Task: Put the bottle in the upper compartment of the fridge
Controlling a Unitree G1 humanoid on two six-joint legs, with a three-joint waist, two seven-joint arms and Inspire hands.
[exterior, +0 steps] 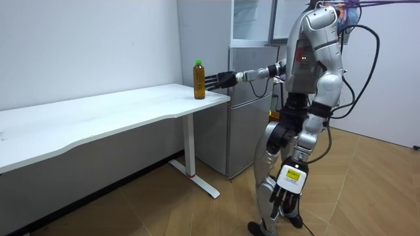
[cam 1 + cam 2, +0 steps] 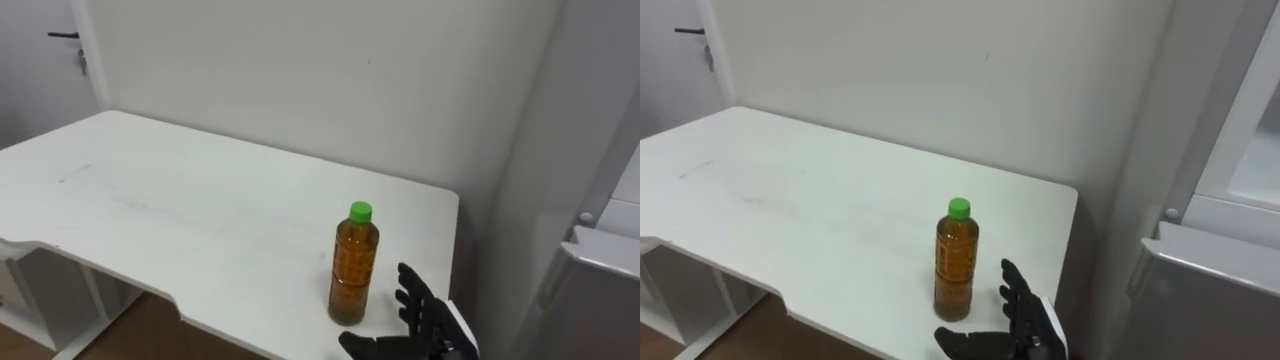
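A clear bottle [image 2: 353, 270] of amber drink with a green cap stands upright near the right front corner of the white table [image 2: 180, 210]. My right hand [image 2: 425, 320] is just right of the bottle and a little nearer to me, open, fingers spread and thumb pointing toward the bottle's base, not touching it. The room view shows the same: the right hand [image 1: 220, 80] held out level beside the bottle [image 1: 199, 71]. My left hand [image 1: 283, 198] hangs at my side with relaxed fingers. I stand in front of the fridge [image 1: 252, 72], facing the table's end.
The grey fridge [image 2: 1210, 280] stands close to the table's right end, with a narrow gap between them. A white wall runs behind the table. A door with a dark handle [image 2: 65, 38] is at the far left. Wooden floor [image 1: 197, 210] lies around me.
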